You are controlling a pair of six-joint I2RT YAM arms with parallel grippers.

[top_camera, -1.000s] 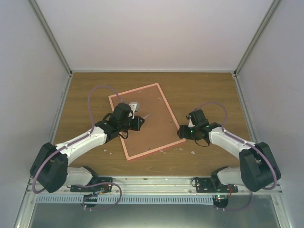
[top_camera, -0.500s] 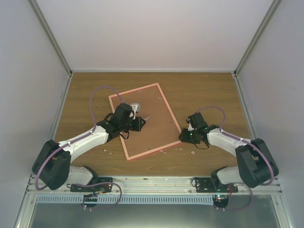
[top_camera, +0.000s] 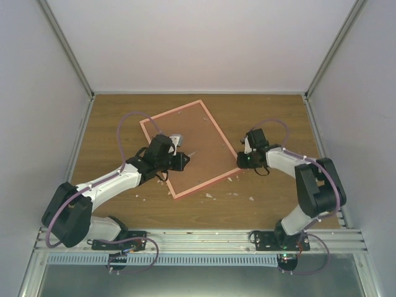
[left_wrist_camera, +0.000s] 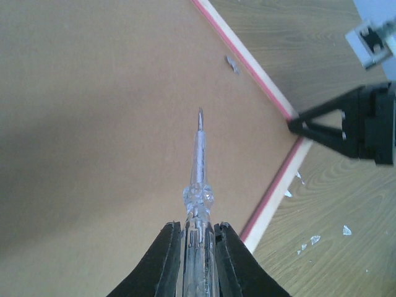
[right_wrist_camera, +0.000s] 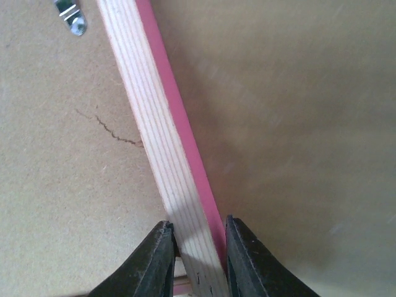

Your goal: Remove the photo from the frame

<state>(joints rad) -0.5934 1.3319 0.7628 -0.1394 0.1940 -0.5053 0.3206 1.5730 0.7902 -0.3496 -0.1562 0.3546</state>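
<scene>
While the frame (right_wrist_camera: 148, 124) lies face-down with its backing board (left_wrist_camera: 93, 124) in, I clamp its rim in the right gripper (right_wrist_camera: 197, 232) and hold a clear screwdriver (left_wrist_camera: 198, 167) in the left gripper (left_wrist_camera: 198, 230); the photo is hidden and not yet out.

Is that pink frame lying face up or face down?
Face down: both the top and wrist views show the frame with its plain brown backing board facing up.
</scene>
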